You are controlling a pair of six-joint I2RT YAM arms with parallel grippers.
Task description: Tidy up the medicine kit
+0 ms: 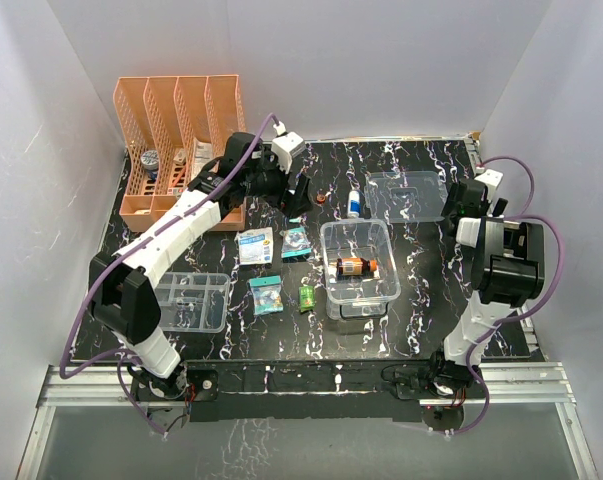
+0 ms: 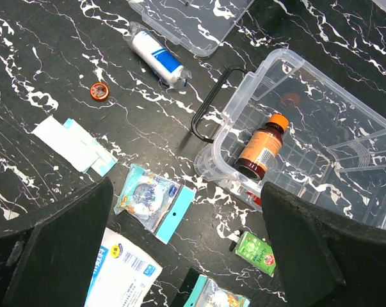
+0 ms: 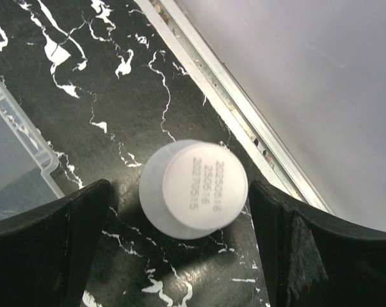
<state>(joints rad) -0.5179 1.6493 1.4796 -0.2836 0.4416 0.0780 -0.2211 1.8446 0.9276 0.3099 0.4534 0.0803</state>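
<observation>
The medicine kit (image 1: 359,262) is a deep clear box at the table's middle, open, with a brown bottle with an orange cap (image 1: 356,267) lying inside. Its clear lid (image 1: 406,195) lies flat behind it. In the left wrist view the kit (image 2: 321,109) and the bottle (image 2: 262,147) are at the right. My left gripper (image 1: 299,205) (image 2: 186,256) is open and empty above loose packets, left of the kit. My right gripper (image 1: 464,205) (image 3: 178,195) is open, with its fingers on either side of an upright white-capped bottle (image 3: 194,187) and not touching it.
An orange file rack (image 1: 181,150) stands back left and a shallow divided tray (image 1: 193,300) front left. A gauze roll (image 2: 157,57), a small orange cap (image 2: 100,91), teal packets (image 2: 153,197), a white packet (image 1: 255,246) and a green sachet (image 2: 257,251) lie about. The table's metal edge rail (image 3: 244,121) runs beside the white bottle.
</observation>
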